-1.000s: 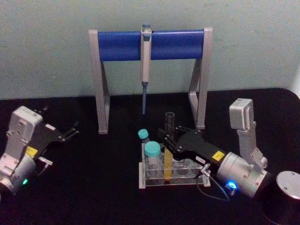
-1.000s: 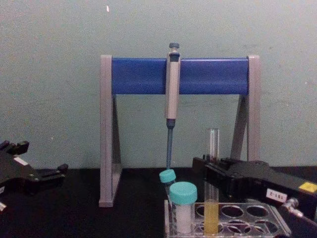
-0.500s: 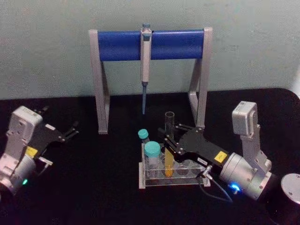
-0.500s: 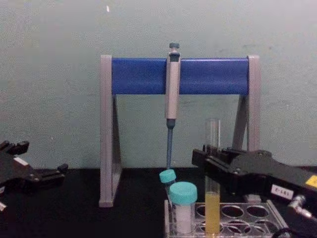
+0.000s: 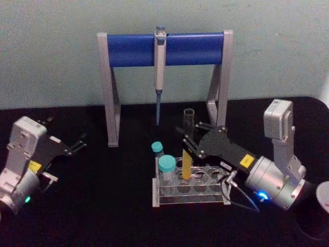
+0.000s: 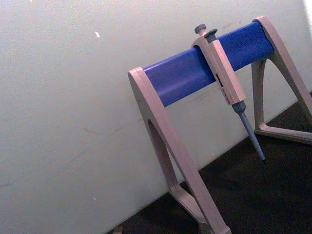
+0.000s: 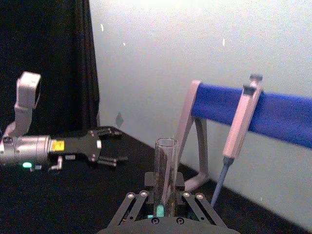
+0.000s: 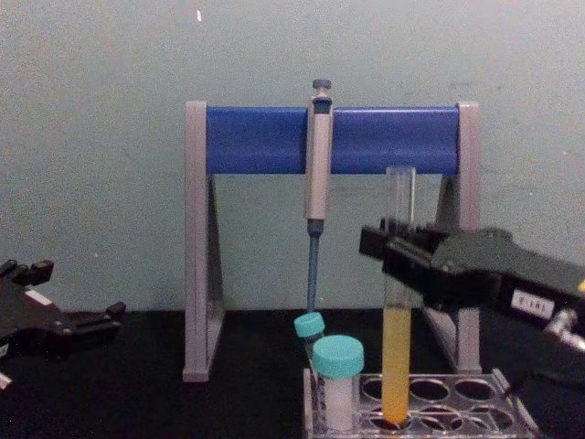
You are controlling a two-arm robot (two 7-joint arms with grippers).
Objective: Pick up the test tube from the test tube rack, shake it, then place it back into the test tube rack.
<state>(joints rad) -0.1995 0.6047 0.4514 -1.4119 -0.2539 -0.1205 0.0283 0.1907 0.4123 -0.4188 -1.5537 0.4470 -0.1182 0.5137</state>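
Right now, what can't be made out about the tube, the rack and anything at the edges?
- Right wrist view: the liquid in the test tube, hidden behind the right gripper that clamps it.
- Chest view: the base of the test tube rack, cut off by the bottom edge.
- Head view: the grey-topped object, cut off at the right edge.

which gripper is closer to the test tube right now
Right. The right gripper has its jaws shut on the test tube, partway up its length. The left gripper sits open far off at the left side of the table.
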